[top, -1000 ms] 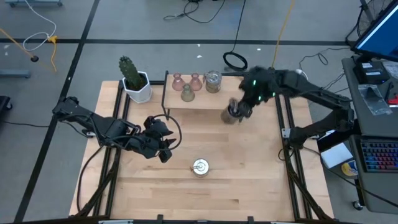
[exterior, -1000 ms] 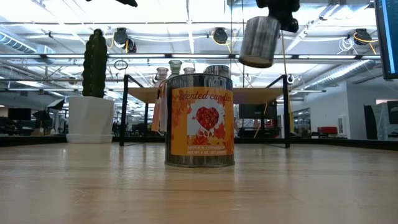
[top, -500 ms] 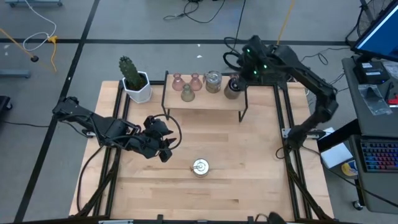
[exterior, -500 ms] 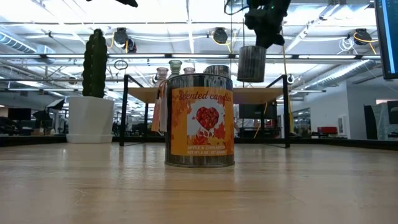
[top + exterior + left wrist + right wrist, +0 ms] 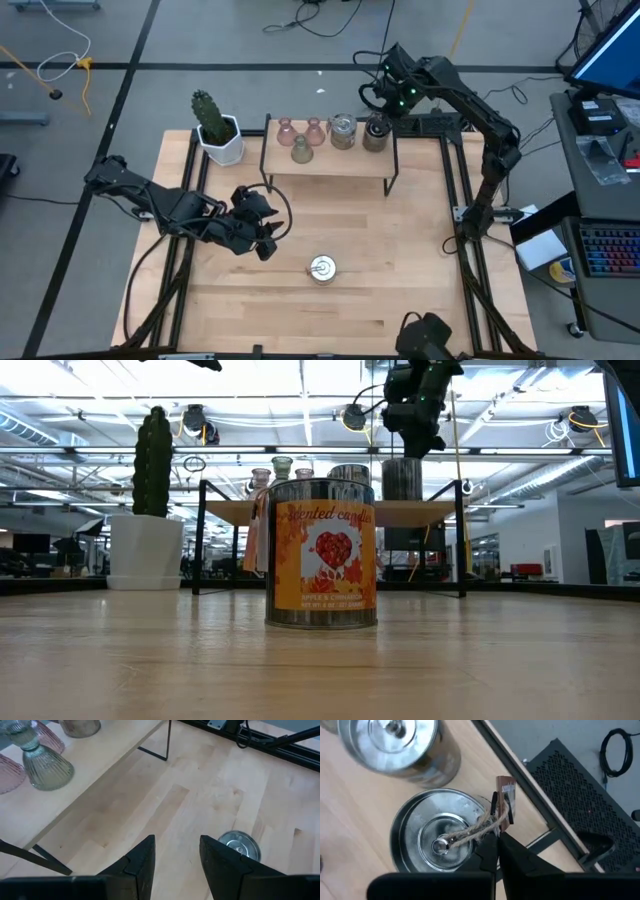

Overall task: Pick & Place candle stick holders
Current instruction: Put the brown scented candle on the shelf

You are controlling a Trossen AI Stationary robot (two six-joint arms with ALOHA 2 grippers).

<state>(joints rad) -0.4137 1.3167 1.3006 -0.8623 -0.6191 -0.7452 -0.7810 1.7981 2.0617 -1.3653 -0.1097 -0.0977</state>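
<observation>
Right claw [image 5: 385,100] is over the shelf's right end, fingers closed at the twine on the lid of the grey holder [image 5: 375,133] standing there, directly below it. Left claw [image 5: 176,852] hangs open above the table [image 5: 400,280], near the orange tin [image 5: 322,268].

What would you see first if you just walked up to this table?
Probably the bright orange candle tin with a red heart, standing alone near the front of the wooden table. Next, the little shelf at the back, where pink glass cups, a green one and silvery tins line up, with the right claw just above the end tin. A cactus in a white pot stands beside it.
</observation>
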